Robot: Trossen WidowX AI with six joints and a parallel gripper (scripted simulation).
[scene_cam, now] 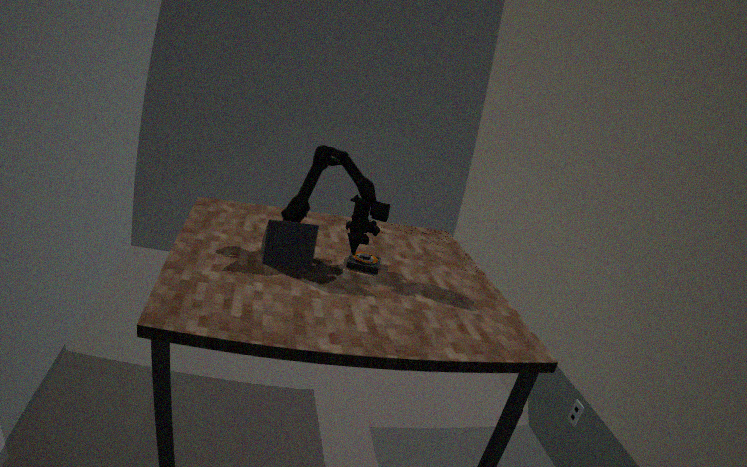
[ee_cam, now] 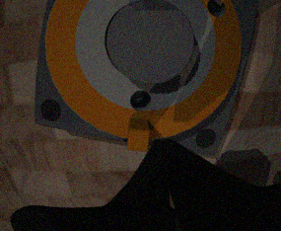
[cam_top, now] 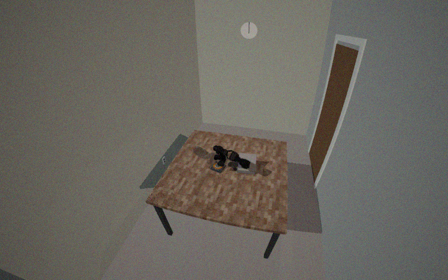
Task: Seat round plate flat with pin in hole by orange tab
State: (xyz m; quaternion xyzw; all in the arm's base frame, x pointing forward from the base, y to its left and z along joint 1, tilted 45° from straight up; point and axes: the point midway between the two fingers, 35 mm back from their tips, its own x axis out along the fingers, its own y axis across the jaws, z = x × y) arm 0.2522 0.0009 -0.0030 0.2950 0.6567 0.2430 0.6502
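The gripper [ee_cam: 163, 153], fingers pressed together on nothing, points down at the orange tab [ee_cam: 140, 138] on the near edge of the round plate [ee_cam: 65, 60]. The plate rings the post [ee_cam: 151, 39] on the grey base [ee_cam: 245, 60], mid-table [scene_cam: 307, 324].

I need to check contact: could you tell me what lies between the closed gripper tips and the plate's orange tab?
Nothing shows there: in the wrist view the shut gripper tips meet the orange tab with no visible gap.
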